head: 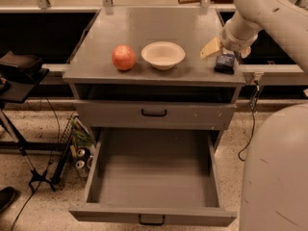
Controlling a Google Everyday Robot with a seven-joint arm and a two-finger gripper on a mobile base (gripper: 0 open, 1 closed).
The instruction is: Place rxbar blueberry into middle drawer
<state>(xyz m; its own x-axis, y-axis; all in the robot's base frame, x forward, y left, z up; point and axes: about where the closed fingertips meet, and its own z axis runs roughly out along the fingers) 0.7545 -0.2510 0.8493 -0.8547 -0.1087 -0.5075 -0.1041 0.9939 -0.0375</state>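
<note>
View from in front of the cabinet: I am holding the gripper (225,51) low over the right front corner of the cabinet top (144,30), directly above the rxbar blueberry (224,63). The bar is lying flat on that corner, close to the right edge and well apart from the white bowl (163,55) and the apple (123,57). The pincer is parted wide, not gripping the wrapper but only hanging over it. The middle drawer (149,211) is standing pulled out below, with nothing visible inside, and the shallower upper drawer (154,113) is sitting closed above it.

I am judging this to be the pick-up step, with the carry and the drop not yet done. I am watching these risks:

- the flat, slick wrapper is offering little height to clamp, so a shallow closure could skid it sideways off the near edge to the floor
- a descent that is too deep could be pressing the tool into the top
- on the way down, the arm must be clearing the front lip of the top and the closed upper drawer, or a knock could be jarring the bar loose
- a release too far forward could be dropping it outside the open drawer
</note>
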